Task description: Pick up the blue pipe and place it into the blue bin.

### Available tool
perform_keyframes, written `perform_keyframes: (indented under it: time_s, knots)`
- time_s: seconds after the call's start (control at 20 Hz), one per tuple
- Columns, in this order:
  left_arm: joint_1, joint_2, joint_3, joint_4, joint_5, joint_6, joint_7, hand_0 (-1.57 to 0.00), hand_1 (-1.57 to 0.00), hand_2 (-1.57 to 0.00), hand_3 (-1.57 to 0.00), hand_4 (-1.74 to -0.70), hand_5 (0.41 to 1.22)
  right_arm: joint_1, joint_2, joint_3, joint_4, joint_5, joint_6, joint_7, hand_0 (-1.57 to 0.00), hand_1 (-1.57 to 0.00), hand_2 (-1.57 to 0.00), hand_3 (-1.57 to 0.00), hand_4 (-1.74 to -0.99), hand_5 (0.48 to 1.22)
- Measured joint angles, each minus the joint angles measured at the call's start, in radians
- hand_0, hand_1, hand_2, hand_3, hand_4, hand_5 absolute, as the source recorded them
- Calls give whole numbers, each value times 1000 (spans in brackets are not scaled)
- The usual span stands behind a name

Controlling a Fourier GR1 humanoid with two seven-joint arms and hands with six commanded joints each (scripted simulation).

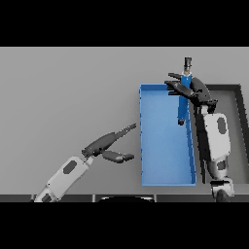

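While my right hand (187,90) hangs over the far right corner of the blue bin (165,175), its fingers are curled round the blue pipe (184,99); the pipe stands nearly upright, its dark top end sticking out beyond the bin's far wall and its dark lower end above the bin's inside, close to the right wall; a dark tray (239,116) lies just right of the bin; my left hand (109,146) rests left of the bin, fingers straight, thumb spread apart, holding nothing
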Motion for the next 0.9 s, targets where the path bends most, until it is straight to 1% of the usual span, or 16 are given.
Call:
perform_keyframes:
  time_s: [0.05,0.1,0.15,0.2,0.25,0.3,0.35,0.4,0.45,0.5,0.55,0.6,0.7,0.8,0.85,0.9]
  knots:
    - [-3,-5,1,-4,3,2,6,1,1,1,1,-827,472,17,-21,34,14,-11,1,0,-1571,-1571,-1571,-1041,-1603,1221]
    - [3,-3,-2,-13,4,3,-1,1,1,1,1,-827,474,53,-30,57,6,-18,3,0,-1571,-1571,-1571,-852,-1631,1221]
    - [3,-3,-6,-14,1,2,0,1,1,1,1,-826,475,64,-43,102,6,-22,-21,0,-1571,-1571,-1571,-693,-1653,1205]
    - [-3,-12,-5,-6,-1,8,18,1,1,1,1,-826,474,74,-66,141,19,-36,-29,0,-1571,-1571,-1571,-869,-1617,1194]
    - [-11,-8,3,0,1,9,23,1,1,1,1,-827,474,83,-99,195,35,-60,-62,0,-1571,-1571,-1571,-1009,-1583,1199]
    - [-7,-1,6,0,6,2,10,1,1,1,1,-829,474,87,-121,255,59,-104,-100,0,-1465,-1382,-1333,-807,-1534,1190]
    - [-1,-3,2,7,2,-1,-1,1,1,1,1,-830,476,85,-152,318,91,-184,-143,0,-1172,-1106,-1066,-646,-1477,1178]
    - [-8,-12,0,8,2,2,8,1,1,1,1,-829,476,73,-191,390,109,-273,-172,0,-937,-884,-853,-516,-1404,1159]
    - [-15,-12,3,6,4,1,7,1,1,1,1,-828,476,49,-216,455,122,-358,-199,0,-749,-707,-682,-413,-1344,1172]
    - [-8,-7,-3,5,0,-5,-1,1,1,1,1,-828,476,22,-247,527,136,-427,-234,0,-599,-566,-545,-330,-1302,1182]
    - [-10,-12,-4,-3,3,-2,4,1,1,1,1,-826,477,0,-274,582,137,-482,-249,0,-479,-452,-436,-264,-1264,1139]
    - [0,-7,-7,-8,-2,1,-1,1,1,1,1,-827,477,-12,-301,628,102,-506,-233,0,-383,-362,-349,-211,-1234,1091]
    - [6,-3,-4,-3,0,2,4,1,1,1,1,-829,477,-31,-343,674,51,-450,-168,0,-246,-231,-223,-135,-1204,1002]
    - [11,-10,-11,-9,-2,3,1,1,1,1,1,-831,473,-36,-369,709,24,-418,-166,0,-157,-148,-142,-86,-1196,933]
    - [1,-16,-10,-12,-1,8,11,1,1,1,1,-831,472,-32,-365,725,25,-397,-165,-3,-154,-118,-114,-68,-1192,907]
    - [7,-17,-12,-14,-5,13,4,1,1,1,1,-831,471,-36,-370,735,19,-393,-162,0,-123,-94,-91,-55,-1189,880]
